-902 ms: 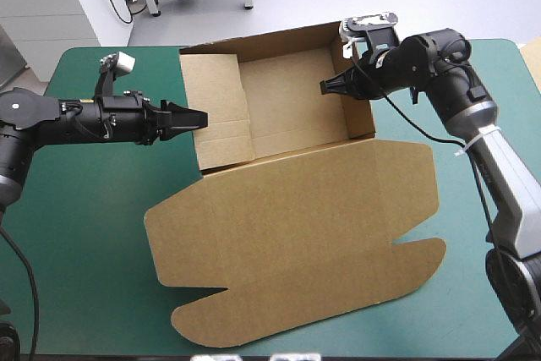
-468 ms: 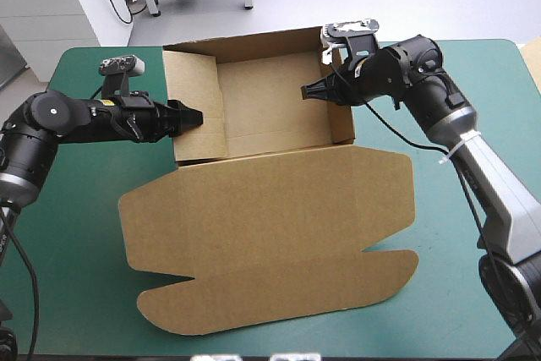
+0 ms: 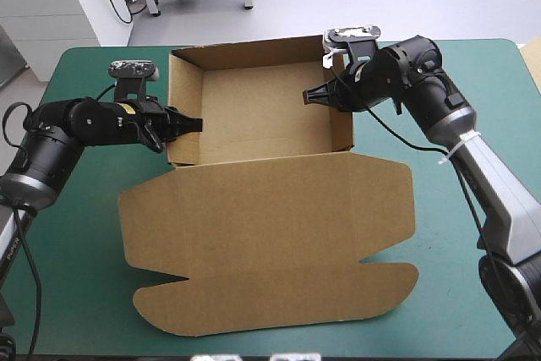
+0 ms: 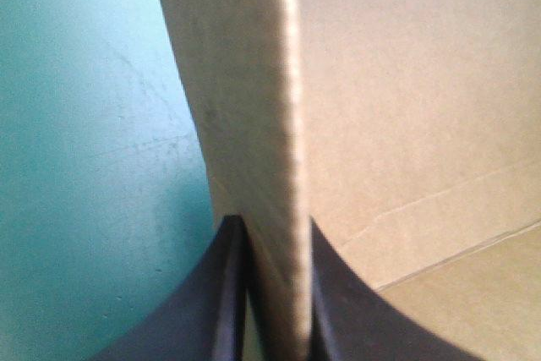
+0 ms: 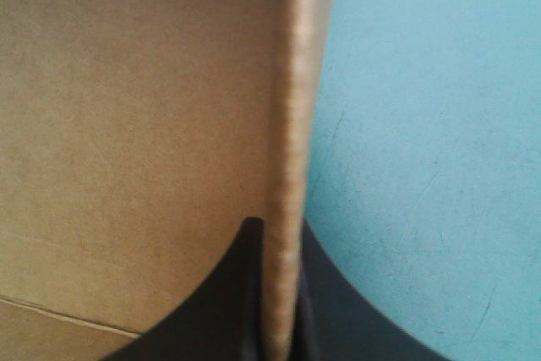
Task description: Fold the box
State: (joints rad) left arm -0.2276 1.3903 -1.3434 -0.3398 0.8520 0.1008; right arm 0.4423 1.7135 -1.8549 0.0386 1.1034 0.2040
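The brown box (image 3: pixel 262 112) is held in the air over the far side of the teal-green worktop (image 3: pixel 76 234) as an open tray. Its far wall (image 3: pixel 254 50) and both side walls stand upright, and the broad lid (image 3: pixel 270 243) with its rounded flaps slopes down toward the near edge. The left claw (image 3: pixel 191 123) is clenched on the left wall (image 3: pixel 184 90) near that wall's near end; its wrist view shows the board rising edge-on between the two black fingers (image 4: pixel 224 302), pinched all but closed, with teal-green cover on the outer side and the tray's inside on the other. The right claw (image 3: pixel 311 96) grasps the right wall (image 3: pixel 342 128) the same way, reaching over from outside. In its own view the wall's edge runs straight up from between the fingertips, with bare cover beside it. The main risk, as I judge it, is that only these two pinches hold the walls up — whether any flap is tucked at the corners cannot be told. A release now could let a wall spring outward and lie flat. If the two arms move out of step, or one pulls wider than the other, the tray could skew and drag the lid askew. Pulling the walls apart could also strain a crease or tease the thin board out of a grip — each claw seems to hold only a narrow strip near the top edge.
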